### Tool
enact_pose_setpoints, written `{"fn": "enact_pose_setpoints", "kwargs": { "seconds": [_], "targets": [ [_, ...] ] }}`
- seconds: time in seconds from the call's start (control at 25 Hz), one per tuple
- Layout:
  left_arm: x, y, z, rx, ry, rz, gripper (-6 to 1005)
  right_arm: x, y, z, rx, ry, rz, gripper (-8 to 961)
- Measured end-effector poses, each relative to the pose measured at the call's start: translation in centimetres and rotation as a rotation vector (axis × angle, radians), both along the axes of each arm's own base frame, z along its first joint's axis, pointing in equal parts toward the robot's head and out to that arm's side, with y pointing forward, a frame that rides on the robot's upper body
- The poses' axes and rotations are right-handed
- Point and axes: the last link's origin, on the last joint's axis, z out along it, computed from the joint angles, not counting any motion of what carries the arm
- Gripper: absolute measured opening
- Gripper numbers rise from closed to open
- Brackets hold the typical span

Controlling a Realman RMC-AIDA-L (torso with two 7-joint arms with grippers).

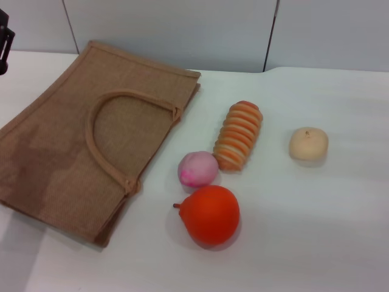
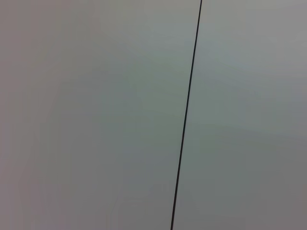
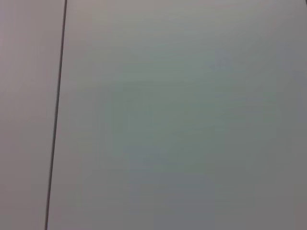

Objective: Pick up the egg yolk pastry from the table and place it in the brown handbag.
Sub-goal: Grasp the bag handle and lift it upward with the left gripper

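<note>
Since nothing has been lifted yet, I log the scene from biggest item down.

1. Plain white flat table (image 1: 316,243): fills the head view below the grey wall panels.
2. Large flat tan-brown burlap handbag (image 1: 55,158): left half of the frame, lying on its side, looped handles arching back over the bag, mouth edge facing the food items. It lies collapsed; I judge the opening will need holding or lifting before anything slides in.
3. Orange-red pear-shaped fruit (image 1: 211,214): lower centre, just right of the bag.
4. Long orange-and-cream ridged bread (image 1: 239,135): centre, angled upward.
5. Pink-white peach-like ball (image 1: 197,168): touching or nearly touching the bread's lower end, just above the fruit.
6. Small pale cream-beige round egg yolk pastry (image 1: 308,143): centre right, well apart from the others, brown dot uppermost, free on all sides.
7. Dark piece of the left gripper (image 1: 5,42): upper left edge only; I cannot tell its finger state. My right gripper is not in view; both wrist views show only blank wall panels.

Handling note: I would approach the pastry from directly above with the right arm, fingers spread wider than the bun, and close softly, since it looks easy to squash.
</note>
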Motion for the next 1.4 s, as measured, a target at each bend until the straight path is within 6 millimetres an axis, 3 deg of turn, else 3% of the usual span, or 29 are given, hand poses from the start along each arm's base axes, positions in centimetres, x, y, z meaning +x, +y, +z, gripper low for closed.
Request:
{"fn": "enact_pose_setpoints", "kwargs": {
  "seconds": [0.56, 1.28, 1.4],
  "targets": [
    [0.0, 0.06, -0.05, -0.005, -0.007, 0.0, 815, 0.08, 0.03, -0.01, -0.003, -0.002, -0.005, 892],
    [0.08, 0.74, -0.04, -0.107, -0.079, -0.056, 786, 0.13, 0.05, -0.03, -0.005, -0.002, -0.008, 893],
    [0.22, 0.95, 0.28, -0.188, -0.137, -0.117, 781, 0.17, 0.03, 0.0, -0.004, -0.003, -0.009, 893]
  ]
}}
